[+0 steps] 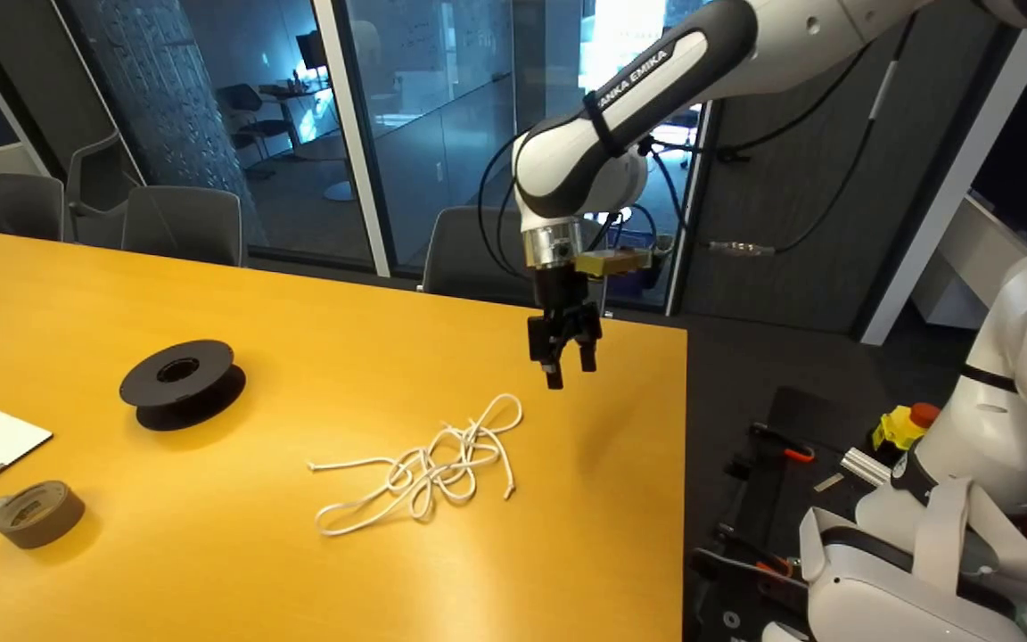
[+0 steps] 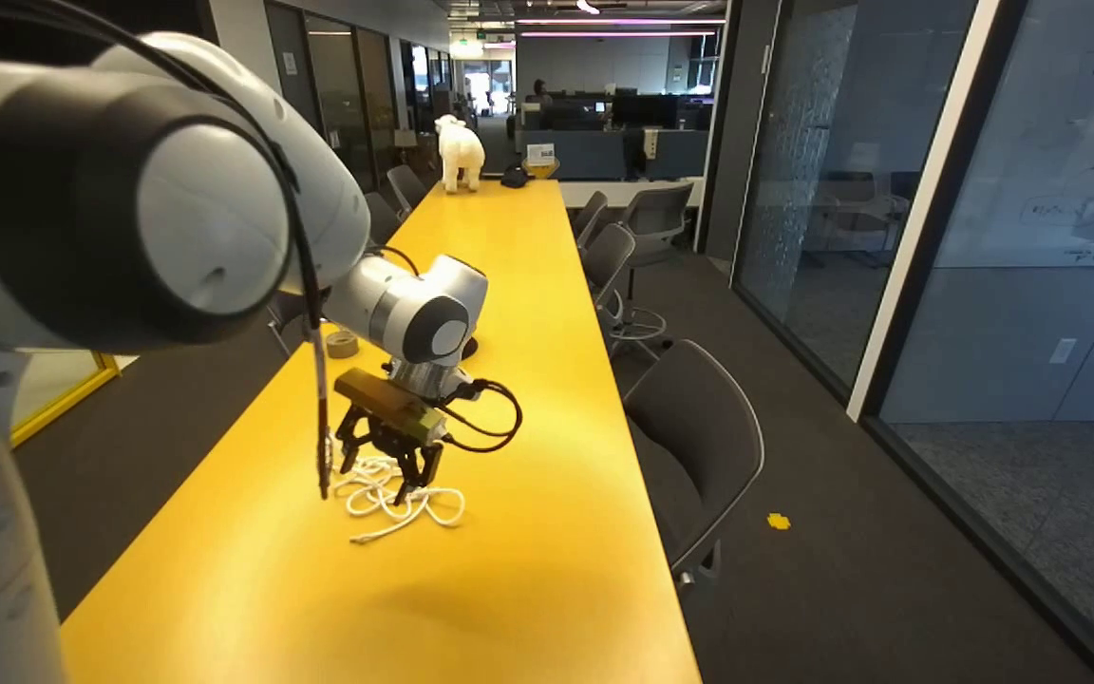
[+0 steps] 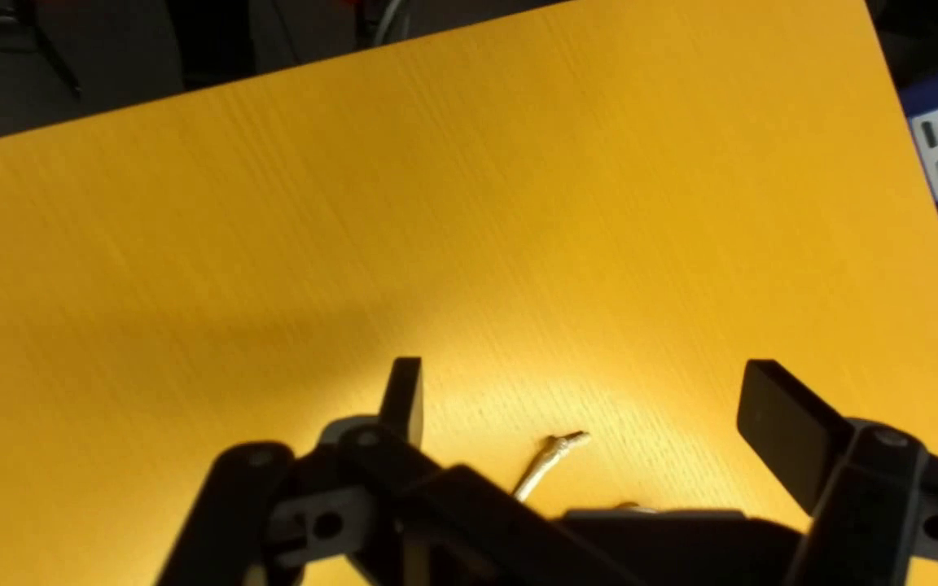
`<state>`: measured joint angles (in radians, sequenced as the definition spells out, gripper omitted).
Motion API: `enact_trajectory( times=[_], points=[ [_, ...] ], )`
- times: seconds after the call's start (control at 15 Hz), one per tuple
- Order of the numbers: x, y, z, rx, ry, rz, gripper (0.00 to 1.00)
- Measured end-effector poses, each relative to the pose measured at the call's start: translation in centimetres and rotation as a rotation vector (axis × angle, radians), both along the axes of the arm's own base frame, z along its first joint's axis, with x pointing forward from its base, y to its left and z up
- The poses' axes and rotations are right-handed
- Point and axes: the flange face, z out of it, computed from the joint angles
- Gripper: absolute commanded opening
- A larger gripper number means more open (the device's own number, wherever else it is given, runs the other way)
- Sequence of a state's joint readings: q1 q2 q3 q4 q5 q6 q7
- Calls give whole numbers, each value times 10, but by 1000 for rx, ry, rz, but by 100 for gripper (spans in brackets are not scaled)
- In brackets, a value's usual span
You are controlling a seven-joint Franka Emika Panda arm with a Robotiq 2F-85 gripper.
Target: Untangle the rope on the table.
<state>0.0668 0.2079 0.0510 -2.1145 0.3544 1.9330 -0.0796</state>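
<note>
In an exterior view, a thin white rope (image 1: pixel 429 471) lies in loose, crossing loops on a yellow wood-grained table (image 1: pixel 299 580), nearer the right edge than the round black spool (image 1: pixel 179 392) is. Above, towards the far-right corner, hangs a black two-fingered gripper (image 1: pixel 571 374), spread wide, gripping nothing.

In an exterior view: down across table (image 1: pixel 344 357), toward glass (image 1: pixel 429 134). In an exterior view: along table's length, arm (image 2: pixel 205 209) very near. Wrist: downward past gripper (image 3: pixel 583 399). Both exterior views share rope (image 1: pixel 429 473).
</note>
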Motion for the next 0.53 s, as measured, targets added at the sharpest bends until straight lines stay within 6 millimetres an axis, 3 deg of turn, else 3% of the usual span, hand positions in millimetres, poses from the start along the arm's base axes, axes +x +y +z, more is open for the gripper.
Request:
enact_trajectory(
  times=[0.27, 0.53],
  points=[
    [29, 34, -34, 76, 48, -38, 100],
    [59, 60, -55, 116, 25, -148, 100]
  ],
)
